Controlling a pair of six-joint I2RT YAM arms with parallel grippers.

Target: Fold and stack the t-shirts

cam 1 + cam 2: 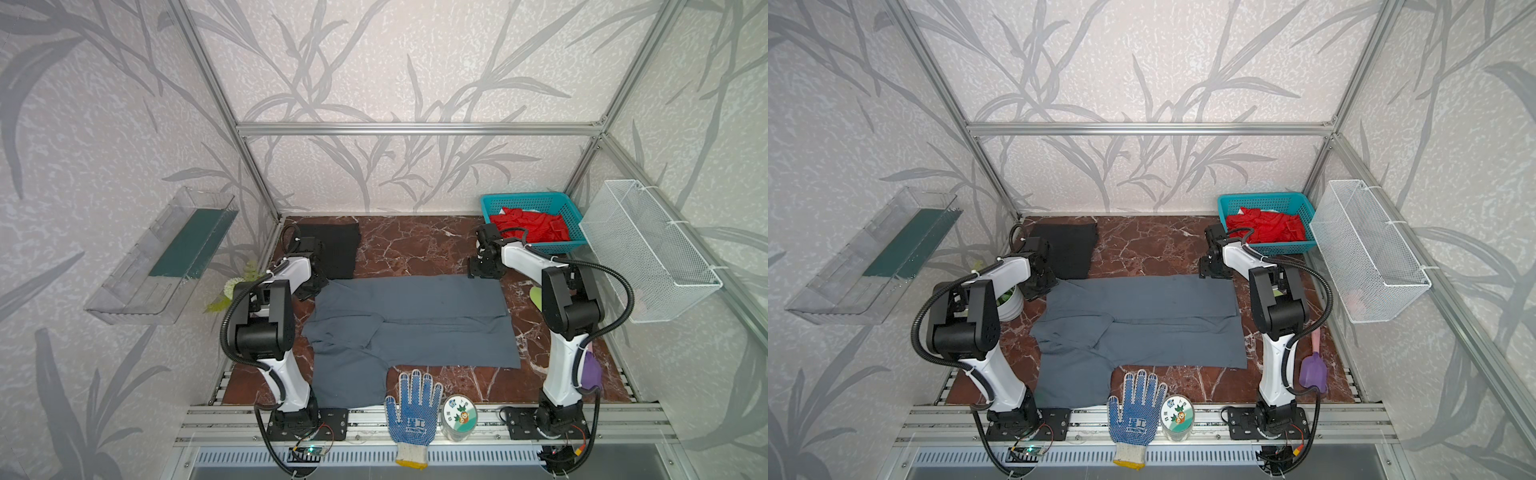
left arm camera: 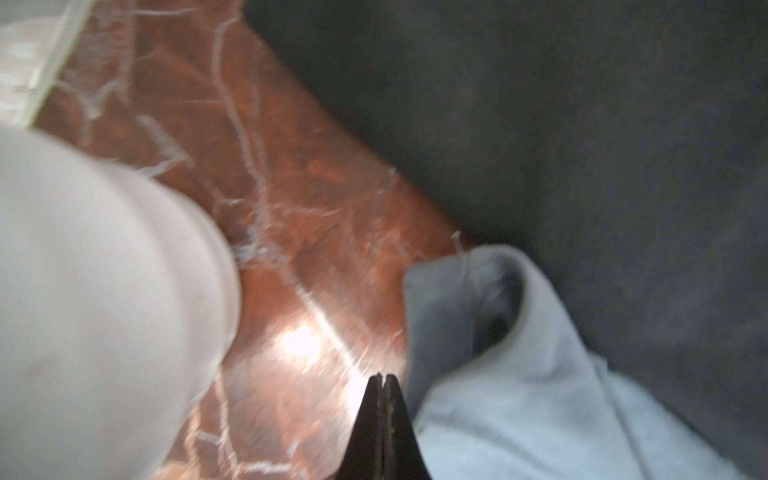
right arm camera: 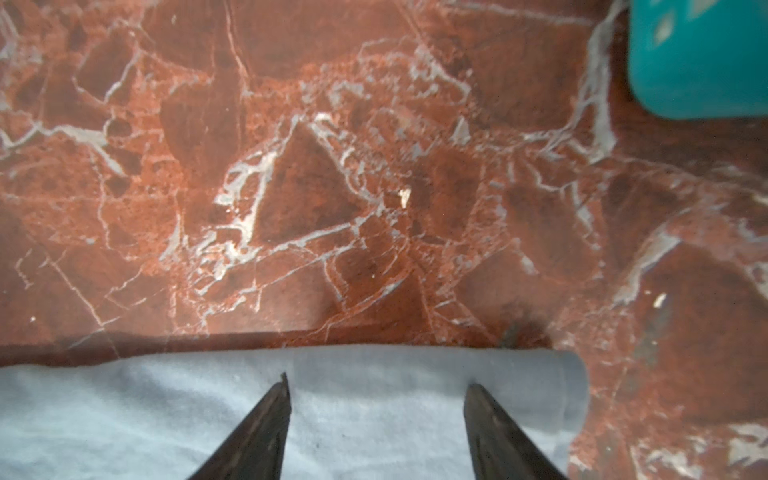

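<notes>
The slate grey t-shirt [image 1: 407, 316] [image 1: 1142, 316] lies spread and partly folded across the middle of the marble table. A black t-shirt [image 1: 336, 249] [image 1: 1071, 249] lies folded at the back left. My left gripper [image 1: 309, 286] [image 1: 1040, 289] is at the grey shirt's back left corner. In the left wrist view it [image 2: 383, 376] is shut, with nothing seen between its fingers; the grey cloth [image 2: 519, 395] lies just beside it and the black shirt [image 2: 540, 124] beyond. My right gripper [image 1: 484, 270] [image 3: 377, 381] stands open over the grey shirt's back right edge [image 3: 374, 415].
A teal basket [image 1: 523, 197] [image 3: 698, 62] holding red cloth stands at the back right, a white wire basket [image 1: 648, 249] on the right wall. A blue-dotted glove [image 1: 411, 411] and round tin [image 1: 459, 415] sit at the front edge. A white pot [image 1: 1011, 305] stands left, a purple scoop [image 1: 1312, 374] right.
</notes>
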